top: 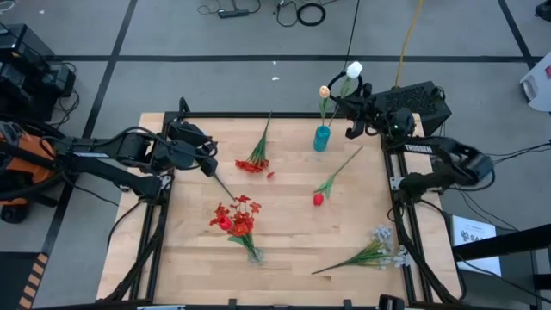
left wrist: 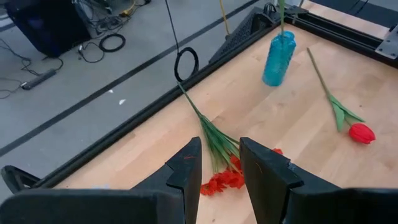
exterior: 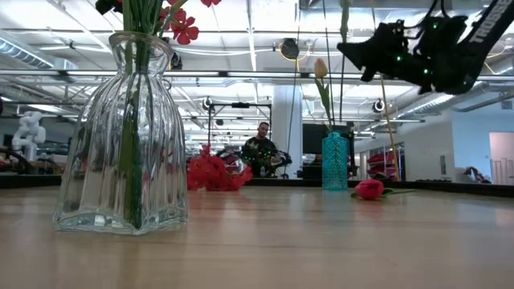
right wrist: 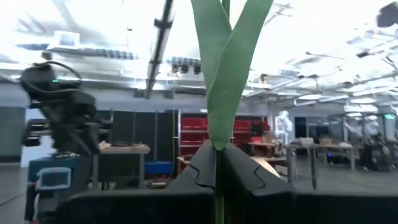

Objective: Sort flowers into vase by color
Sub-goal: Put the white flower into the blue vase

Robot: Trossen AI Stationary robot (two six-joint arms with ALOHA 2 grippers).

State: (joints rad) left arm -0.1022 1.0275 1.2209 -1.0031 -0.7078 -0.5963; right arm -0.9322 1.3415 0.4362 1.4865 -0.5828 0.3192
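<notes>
Right gripper (top: 355, 110) raised above the desk's (top: 284, 258) far edge near the far right corner, fingers (right wrist: 205, 165) pressed together on the stalk of a white tulip (top: 353, 70); green leaves rising straight up between the pads, bud held out past the far edge, above and just right of the blue vase (top: 321, 138). One cream tulip (top: 325, 91) already standing in that vase, close to the far edge, right of the middle.

Left gripper (top: 209, 164) hanging over the left side of the desk, fingers (left wrist: 186, 171) parted about a quarter, nothing between them; pointed toward a red blossom stem (top: 255, 155) lying flat near the far edge, left of the blue vase. No contact with it visible.

Clear glass vase (top: 252, 251) near the front edge, left of centre, with red blossoms (top: 234, 215) standing in it. Red rosebud (top: 318, 199) with its stalk lying flat about mid-desk, toward the right side. White lavender spray (top: 379, 251) lying flat by the front right corner.

Person (exterior: 261, 148) seated in the room beyond the far edge, seen in the low view.
</notes>
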